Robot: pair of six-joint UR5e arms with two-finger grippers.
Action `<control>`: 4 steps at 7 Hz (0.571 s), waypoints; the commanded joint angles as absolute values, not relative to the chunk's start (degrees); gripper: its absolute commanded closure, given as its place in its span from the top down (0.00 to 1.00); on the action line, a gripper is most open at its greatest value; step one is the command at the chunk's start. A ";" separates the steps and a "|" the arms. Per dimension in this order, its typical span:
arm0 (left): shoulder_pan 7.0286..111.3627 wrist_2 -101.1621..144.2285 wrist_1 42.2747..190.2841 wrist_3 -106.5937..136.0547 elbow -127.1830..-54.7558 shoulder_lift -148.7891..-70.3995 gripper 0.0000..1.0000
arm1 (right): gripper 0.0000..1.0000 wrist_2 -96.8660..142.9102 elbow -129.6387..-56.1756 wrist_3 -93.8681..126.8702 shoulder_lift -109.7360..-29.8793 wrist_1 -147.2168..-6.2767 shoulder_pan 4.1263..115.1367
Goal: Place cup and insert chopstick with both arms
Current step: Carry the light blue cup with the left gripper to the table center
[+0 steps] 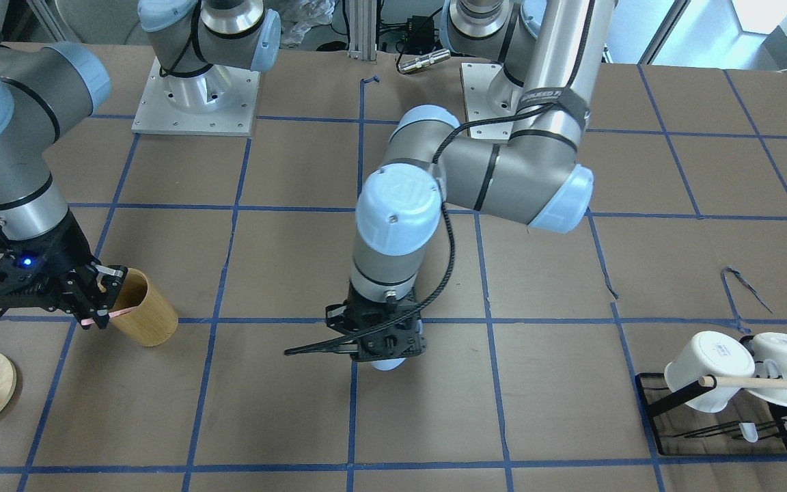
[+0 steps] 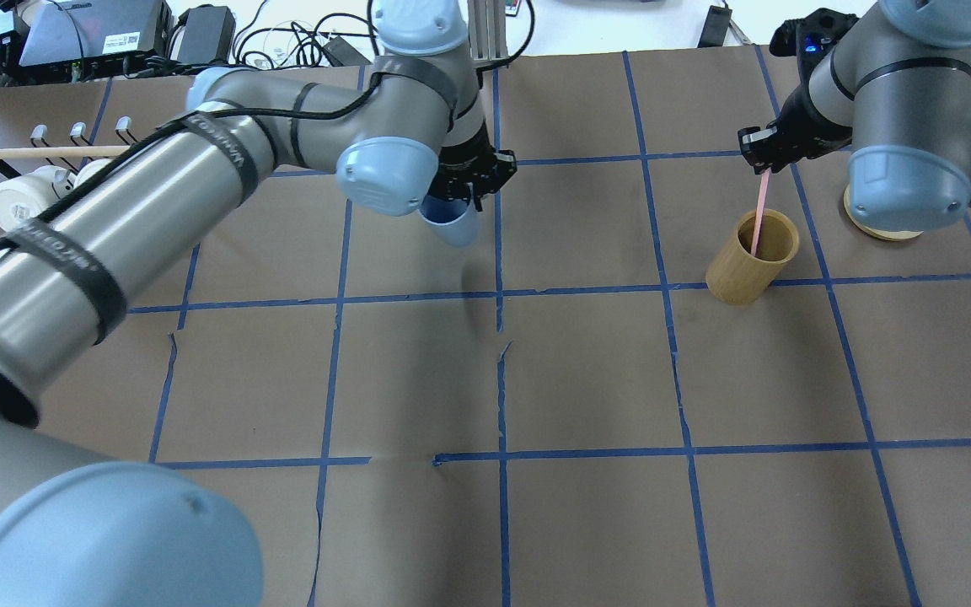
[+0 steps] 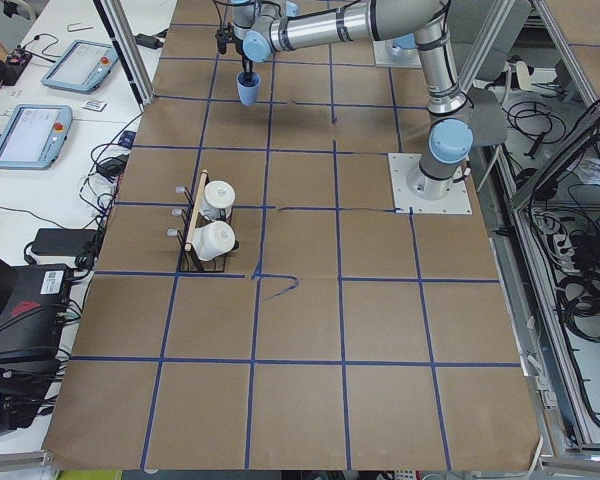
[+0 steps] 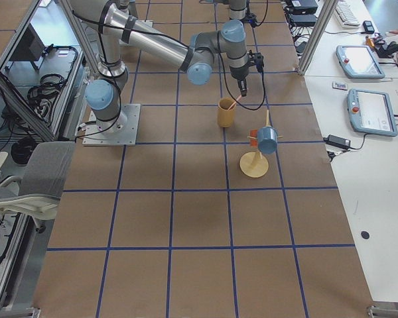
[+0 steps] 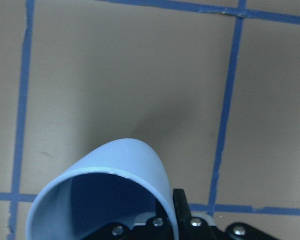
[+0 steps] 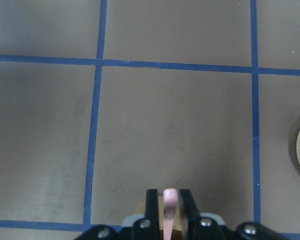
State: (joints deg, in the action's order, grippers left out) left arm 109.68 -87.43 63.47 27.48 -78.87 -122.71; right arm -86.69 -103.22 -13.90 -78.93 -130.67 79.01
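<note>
light-blue plastic decides the coming move: the cup [image 2: 454, 226] hangs from the left gripper [image 2: 470, 187], which is clenched on its rim wall. the cup's mouth is turned up toward the wrist and its base is tipped a little off plumb. its shadow falls apart from it on the tabletop [image 2: 587, 371], so i judge it is lifted and not yet set down.

the right gripper [image 2: 762, 156] is part open around the top end of the pale-pink chopstick [image 2: 759, 215]. the stick's long axis runs nearly upright, and its lower end is inside the mouth of the tan wooden holder [image 2: 743, 274]. in the overhead view the right gripper sits at about 12 o'clock of that holder's mouth.

from the holder, the cup lies at roughly 9 o'clock in the overhead view, well apart, near the tabletop's middle line. the left arm alone is at the cup. the right arm is the only one near the stick.

as i read it, the stick must clear the holder upward, then travel toward 9 o'clock once the cup stands level, mouth up.
</note>
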 commanded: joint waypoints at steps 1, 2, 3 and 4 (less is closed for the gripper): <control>112.67 -88.24 67.56 29.45 -77.68 -125.42 0.00 | 0.28 -86.66 -103.18 -13.89 -79.10 -130.60 79.01; 112.76 -88.24 68.28 29.44 -78.30 -125.16 0.79 | 0.20 -86.66 -103.18 -13.89 -79.19 -130.43 79.01; 112.68 -87.55 68.12 30.14 -78.05 -124.98 1.00 | 0.13 -86.66 -103.10 -13.97 -79.28 -130.08 79.01; 112.68 -87.45 67.94 30.06 -77.18 -124.89 1.00 | 0.09 -86.66 -103.01 -13.97 -79.36 -129.99 79.01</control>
State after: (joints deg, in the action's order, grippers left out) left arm 112.65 -87.73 67.94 29.89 -77.80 -125.02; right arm -86.66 -103.10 -13.95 -79.26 -130.18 79.01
